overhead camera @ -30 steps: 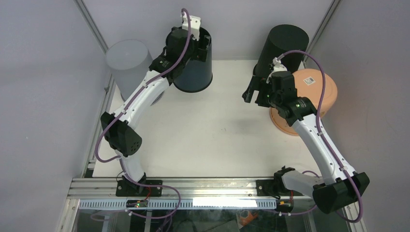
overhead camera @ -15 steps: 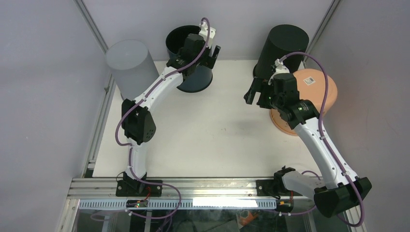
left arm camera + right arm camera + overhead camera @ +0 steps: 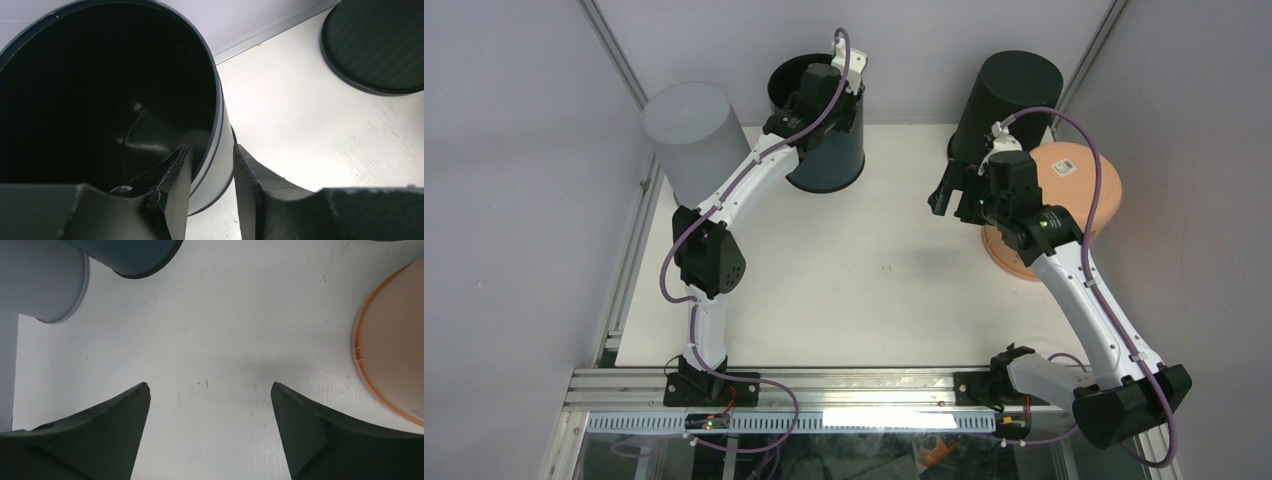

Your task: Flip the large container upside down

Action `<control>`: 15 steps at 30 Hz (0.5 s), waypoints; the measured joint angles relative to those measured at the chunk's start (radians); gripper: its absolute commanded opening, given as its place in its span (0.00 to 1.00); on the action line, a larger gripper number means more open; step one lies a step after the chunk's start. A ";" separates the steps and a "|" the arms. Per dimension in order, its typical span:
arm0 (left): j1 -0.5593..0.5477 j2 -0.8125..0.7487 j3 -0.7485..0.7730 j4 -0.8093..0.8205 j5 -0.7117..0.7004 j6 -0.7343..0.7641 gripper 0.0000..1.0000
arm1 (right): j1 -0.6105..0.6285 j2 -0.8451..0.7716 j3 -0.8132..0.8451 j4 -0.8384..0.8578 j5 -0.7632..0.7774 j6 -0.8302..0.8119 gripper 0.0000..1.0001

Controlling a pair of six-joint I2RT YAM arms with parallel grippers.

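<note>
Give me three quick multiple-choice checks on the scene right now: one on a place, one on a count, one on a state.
1. Where do the fingers of the left gripper sit relative to the rim of the dark bin?
A) both inside
B) one inside, one outside
C) both outside

2. How many containers stand on the table?
A) two
B) four
C) six

3. The right gripper is:
A) shut on a bin
B) shut on nothing
C) open, holding nothing

Answers:
1 B: the left wrist view shows the bin's wall between the two fingers.
2 B: the top view shows the grey bin, the dark bin, the black bin and the peach tub.
3 C: only bare table shows between its spread fingers.
</note>
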 measured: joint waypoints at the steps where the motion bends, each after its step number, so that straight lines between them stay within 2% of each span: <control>1: 0.000 0.000 0.002 -0.004 0.005 -0.002 0.34 | 0.000 0.000 0.000 0.000 0.000 0.000 0.94; 7: 0.000 0.000 0.018 -0.032 0.034 -0.020 0.27 | -0.001 0.000 0.000 0.000 0.000 0.000 0.94; 15: -0.001 0.000 0.076 -0.120 0.101 -0.057 0.26 | -0.002 0.000 -0.001 0.001 -0.001 0.000 0.94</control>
